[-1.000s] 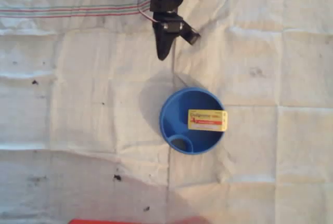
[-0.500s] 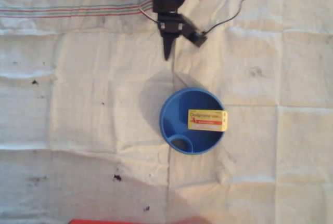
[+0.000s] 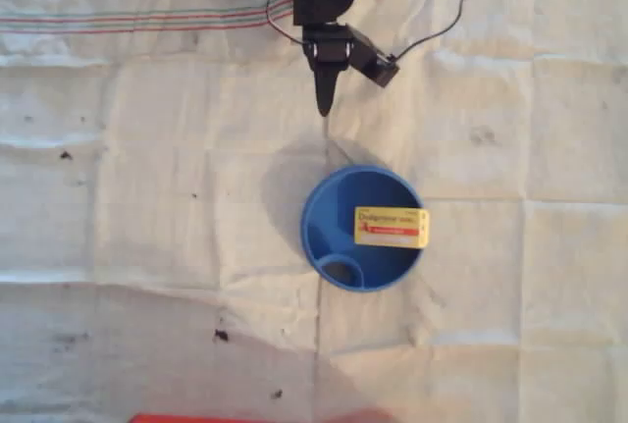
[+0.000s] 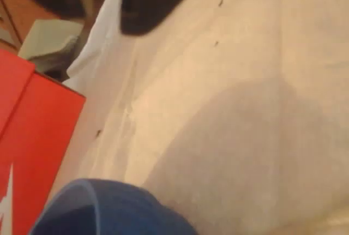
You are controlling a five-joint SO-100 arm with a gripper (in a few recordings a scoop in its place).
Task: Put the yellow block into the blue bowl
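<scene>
The yellow block lies flat inside the blue bowl, against its right wall, lettered face up. In the overhead view my gripper hangs over the bare cloth above the bowl, clear of its rim, pointing down the picture. Its jaws form one thin spike, shut, with nothing between them. The wrist view catches a dark finger at the top edge and a piece of the blue bowl's rim at the bottom left.
A creased white cloth covers the table. A red box stands off the cloth's edge and peeks in as a red strip along the bottom of the overhead view. Cables trail from the arm.
The gripper has turned about its wrist and drawn slightly right; its outline narrowed from a wide spread shape to a single spike. Block and bowl have stayed put.
</scene>
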